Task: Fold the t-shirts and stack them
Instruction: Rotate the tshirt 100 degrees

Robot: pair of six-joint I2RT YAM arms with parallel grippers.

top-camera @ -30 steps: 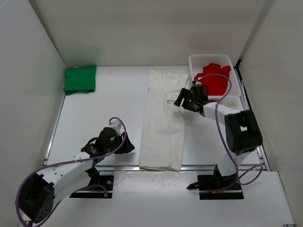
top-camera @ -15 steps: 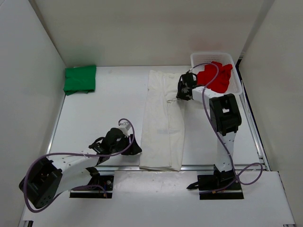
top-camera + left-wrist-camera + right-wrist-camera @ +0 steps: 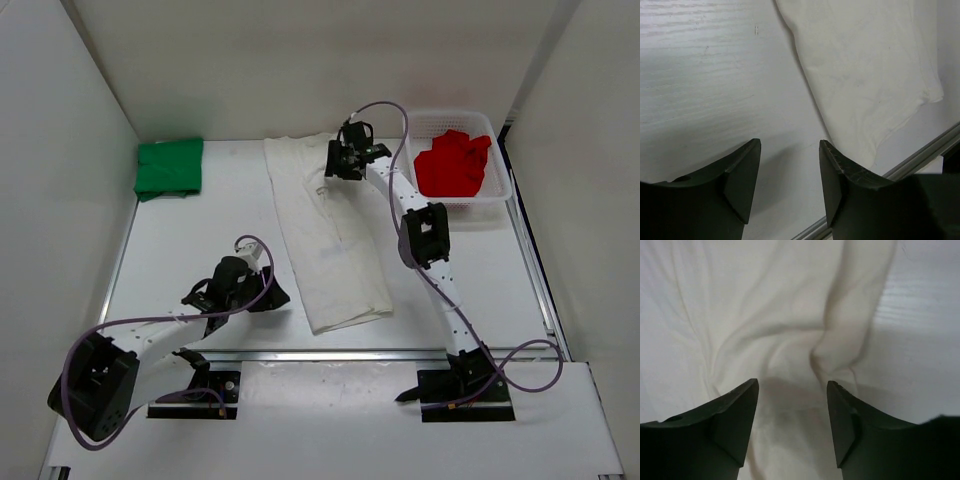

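The white t-shirt (image 3: 325, 235) lies as a long folded strip down the middle of the table, slanting from far left to near right. The green t-shirt (image 3: 169, 167) lies folded at the far left corner. The red t-shirt (image 3: 453, 164) is bunched in the white mesh basket (image 3: 500, 190). My right gripper (image 3: 335, 172) is open, low over the white shirt's far end, with wrinkled white cloth (image 3: 790, 340) below its jaws. My left gripper (image 3: 277, 299) is open and empty over bare table, just left of the white shirt's near end (image 3: 865, 75).
White walls enclose the table on the left, far and right sides. A metal rail (image 3: 330, 353) runs along the near edge, also seen in the left wrist view (image 3: 925, 155). The basket stands at the far right corner.
The right arm has stretched far and left, from the shirt's right edge to its far end. The white shirt has shifted and now lies slanted. The left gripper has stayed near the shirt's near left edge.
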